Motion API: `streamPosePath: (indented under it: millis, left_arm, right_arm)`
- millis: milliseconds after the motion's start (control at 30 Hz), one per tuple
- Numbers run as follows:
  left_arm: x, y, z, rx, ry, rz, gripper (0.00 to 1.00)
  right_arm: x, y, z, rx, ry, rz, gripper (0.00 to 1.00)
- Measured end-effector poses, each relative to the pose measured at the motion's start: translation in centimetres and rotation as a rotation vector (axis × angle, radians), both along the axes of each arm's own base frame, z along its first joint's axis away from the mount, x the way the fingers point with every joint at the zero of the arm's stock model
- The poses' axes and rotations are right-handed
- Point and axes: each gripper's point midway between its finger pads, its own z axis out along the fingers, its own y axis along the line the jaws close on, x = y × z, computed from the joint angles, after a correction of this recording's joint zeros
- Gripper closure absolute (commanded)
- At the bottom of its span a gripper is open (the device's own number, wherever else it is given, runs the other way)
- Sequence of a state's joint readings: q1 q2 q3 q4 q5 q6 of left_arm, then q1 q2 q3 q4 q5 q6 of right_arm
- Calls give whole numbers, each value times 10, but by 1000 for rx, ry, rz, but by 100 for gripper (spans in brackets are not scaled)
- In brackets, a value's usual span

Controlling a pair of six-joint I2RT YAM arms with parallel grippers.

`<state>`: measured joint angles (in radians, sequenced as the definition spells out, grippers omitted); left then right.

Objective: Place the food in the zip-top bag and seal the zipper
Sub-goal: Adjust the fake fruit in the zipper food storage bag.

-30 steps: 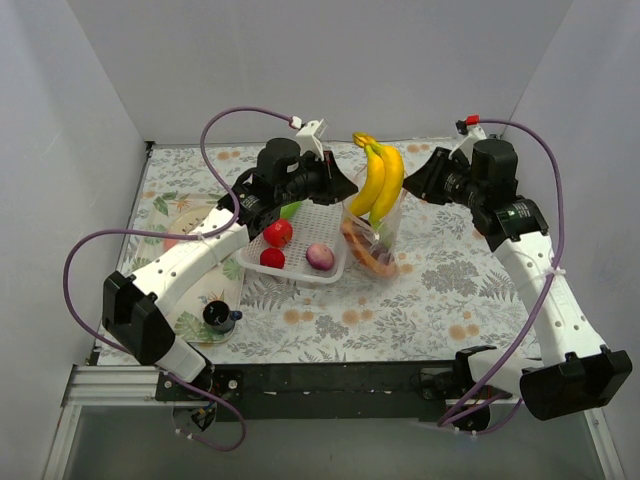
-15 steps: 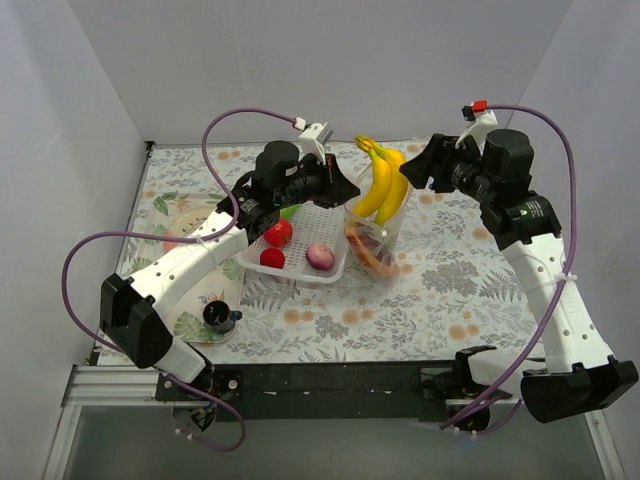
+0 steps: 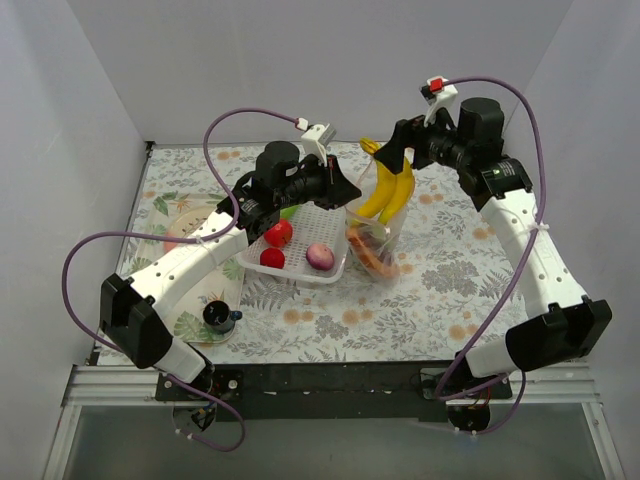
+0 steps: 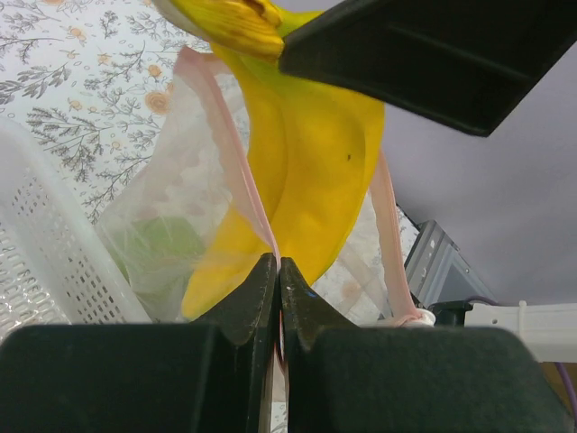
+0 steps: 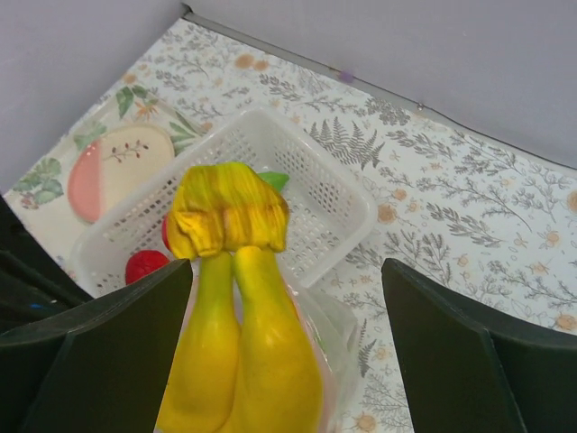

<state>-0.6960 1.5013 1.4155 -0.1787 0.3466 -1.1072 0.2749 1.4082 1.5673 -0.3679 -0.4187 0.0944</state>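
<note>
- Top view: we see the zip-top bag [image 3: 378, 240] standing just beside the basket [image 3: 300, 277], with the banana bunch [image 3: 388, 188] upright in its mouth. The left gripper [image 3: 350, 193] pinches the rim, likely to prop it open.
- Left wrist: jaws together, clamped on the zipper [image 4: 236, 153]; the bananas crowd the opening.
- Right wrist: the right gripper [image 5: 284, 271] is spread wide around the stem, touching nothing, with free room above the basket.

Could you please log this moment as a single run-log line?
left gripper: shut on zipper | right gripper: open near banana bunch | banana bunch: upright, partly in zip-top bag
</note>
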Motion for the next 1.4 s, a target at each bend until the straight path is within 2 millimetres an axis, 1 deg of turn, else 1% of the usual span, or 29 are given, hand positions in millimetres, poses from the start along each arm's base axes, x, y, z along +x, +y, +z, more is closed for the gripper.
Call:
streamPosePath:
  millis: [67, 133, 267, 333, 400, 567, 700, 800, 867, 933, 1033, 1167, 1400]
  left_arm:
    - [0, 0, 0, 1, -2, -2, 100]
    - [0, 0, 0, 2, -3, -3, 100]
    - [-1, 0, 0, 2, -4, -7, 100]
    - [-1, 0, 0, 4, -6, -7, 100]
    - [-1, 0, 0, 4, -9, -7, 100]
    - [0, 0, 2, 9, -16, -9, 100]
    - [-1, 1, 2, 16, -23, -11, 100]
    - [0, 1, 3, 21, -26, -11, 100]
    - [0, 2, 3, 24, -29, -10, 100]
    - [0, 2, 4, 26, -33, -10, 100]
    - [0, 2, 5, 26, -36, -11, 100]
    - [1, 2, 10, 22, -48, -11, 100]
    - [2, 1, 11, 22, -50, -12, 100]
  right_arm:
    - [1, 5, -7, -38, 0, 5, 5]
    - [-5, 17, -6, -83, -22, 18, 5]
    - [-16, 48, 19, -143, -113, 59, 5]
    - [-17, 53, 28, -164, -150, 54, 5]
    - [-12, 46, 26, -192, -157, 18, 5]
    - [0, 26, 10, -280, -135, -64, 5]
    - [5, 25, 4, -330, -145, -33, 5]
    - [8, 31, 2, -333, -140, 37, 5]
    - [12, 31, 1, -317, -137, 81, 6]
    - [13, 25, -2, -287, -118, 123, 6]
    - [15, 10, -1, -217, -104, 166, 6]
    - [12, -9, -6, -113, -62, 229, 7]
    - [-9, 3, 6, -10, -63, 386, 7]
